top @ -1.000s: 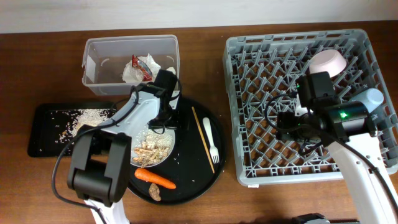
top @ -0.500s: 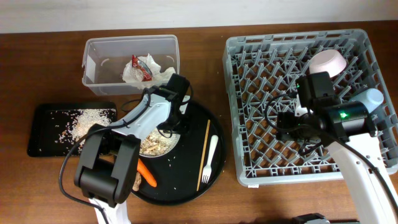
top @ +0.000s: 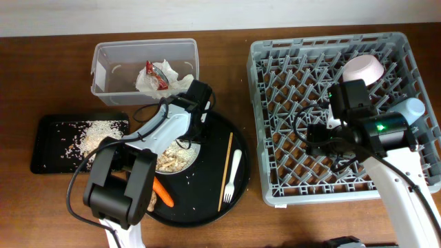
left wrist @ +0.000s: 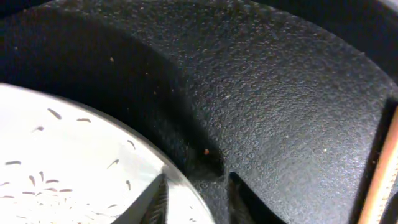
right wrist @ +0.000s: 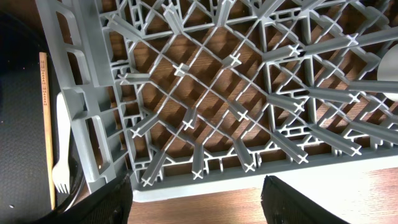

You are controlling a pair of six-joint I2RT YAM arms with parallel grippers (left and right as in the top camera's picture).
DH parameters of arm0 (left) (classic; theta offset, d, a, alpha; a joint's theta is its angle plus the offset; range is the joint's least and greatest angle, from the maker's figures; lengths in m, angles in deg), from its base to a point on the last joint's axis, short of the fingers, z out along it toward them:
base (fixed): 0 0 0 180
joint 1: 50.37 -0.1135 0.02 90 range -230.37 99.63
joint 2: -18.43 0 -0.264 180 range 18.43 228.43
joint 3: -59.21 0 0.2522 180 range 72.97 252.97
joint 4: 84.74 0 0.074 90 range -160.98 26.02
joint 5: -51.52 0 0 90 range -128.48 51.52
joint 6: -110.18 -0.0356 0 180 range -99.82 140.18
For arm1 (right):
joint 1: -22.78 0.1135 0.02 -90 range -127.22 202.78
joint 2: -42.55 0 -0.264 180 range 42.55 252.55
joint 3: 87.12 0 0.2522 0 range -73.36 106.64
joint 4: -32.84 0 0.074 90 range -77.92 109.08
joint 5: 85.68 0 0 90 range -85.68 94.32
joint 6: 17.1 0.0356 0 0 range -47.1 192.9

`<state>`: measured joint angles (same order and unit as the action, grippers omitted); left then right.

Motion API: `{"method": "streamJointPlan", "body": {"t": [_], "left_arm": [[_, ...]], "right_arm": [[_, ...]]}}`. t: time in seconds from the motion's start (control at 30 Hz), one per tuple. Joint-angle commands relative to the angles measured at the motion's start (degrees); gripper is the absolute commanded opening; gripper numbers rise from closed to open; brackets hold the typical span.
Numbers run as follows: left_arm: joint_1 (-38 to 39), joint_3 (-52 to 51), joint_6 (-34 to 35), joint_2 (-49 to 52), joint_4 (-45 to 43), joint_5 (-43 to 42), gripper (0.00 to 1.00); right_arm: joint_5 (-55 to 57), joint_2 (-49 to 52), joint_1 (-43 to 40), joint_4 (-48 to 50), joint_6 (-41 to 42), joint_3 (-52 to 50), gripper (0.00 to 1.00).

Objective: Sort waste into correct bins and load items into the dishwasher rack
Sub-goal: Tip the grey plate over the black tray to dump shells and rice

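Note:
The white plate (top: 187, 154), holding brown food lumps (top: 169, 162), sits on the round black tray (top: 207, 207). My left gripper (top: 191, 140) is at the plate's far right rim. In the left wrist view my left gripper (left wrist: 197, 186) has one finger over the plate (left wrist: 62, 155) and one outside, closing on the rim. An orange carrot (top: 162, 193), the white fork (top: 233, 176) and a chopstick (top: 225, 172) also lie on the tray. My right gripper (right wrist: 199, 205) hangs open over the near left edge of the grey dishwasher rack (top: 275, 187), empty.
The clear tub (top: 110, 62) at the back holds a napkin (top: 146, 83) and a red wrapper (top: 156, 74). The shallow black tray (top: 48, 148) on the left holds grain scraps (top: 96, 131). A pink bowl (top: 363, 69) stands in the rack's far right.
My left gripper has moved a little right and is closing on the plate's rim. The carrot, fork and chopstick have shifted on the round tray. The right arm has not moved.

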<state>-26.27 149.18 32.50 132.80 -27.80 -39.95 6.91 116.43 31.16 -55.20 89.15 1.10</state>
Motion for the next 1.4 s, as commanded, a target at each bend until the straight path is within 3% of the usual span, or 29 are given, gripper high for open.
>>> {"method": "streamJointPlan", "body": {"t": [0.0,0.17,0.23,0.27,0.3,0.57,1.07,1.37], "left_arm": [[0.26,-0.35,0.09,2.01,0.0,0.2,0.26],[1.75,-0.35,0.07,2.01,0.9,0.24,0.24],[1.73,-0.35,0.07,2.01,1.4,0.7,0.35],[1.75,-0.35,0.07,2.01,1.4,0.83,0.15],[1.75,-0.35,0.07,2.01,1.68,0.83,0.12],[1.75,-0.33,0.07,1.99,4.9,0.87,0.01],[1.77,2.56,0.07,-7.87,15.85,6.71,0.0],[2.05,3.26,0.02,-13.2,17.88,7.69,0.0]], "right_arm": [[0.94,-0.39,-0.2,0.07,0.13,0.81,0.71],[0.96,-0.39,-0.2,0.04,0.13,0.81,0.71],[0.94,-0.39,-0.2,0.04,0.13,0.81,0.71],[0.94,-0.39,-0.2,0.04,0.13,0.81,0.71],[0.94,-0.39,-0.2,0.04,0.13,0.81,0.7],[0.96,-0.39,-0.2,-0.15,0.13,0.81,0.71],[1.16,-0.39,-0.2,-0.13,0.11,0.81,0.71],[1.14,-0.39,-0.2,-0.15,0.13,0.81,0.71]]}}
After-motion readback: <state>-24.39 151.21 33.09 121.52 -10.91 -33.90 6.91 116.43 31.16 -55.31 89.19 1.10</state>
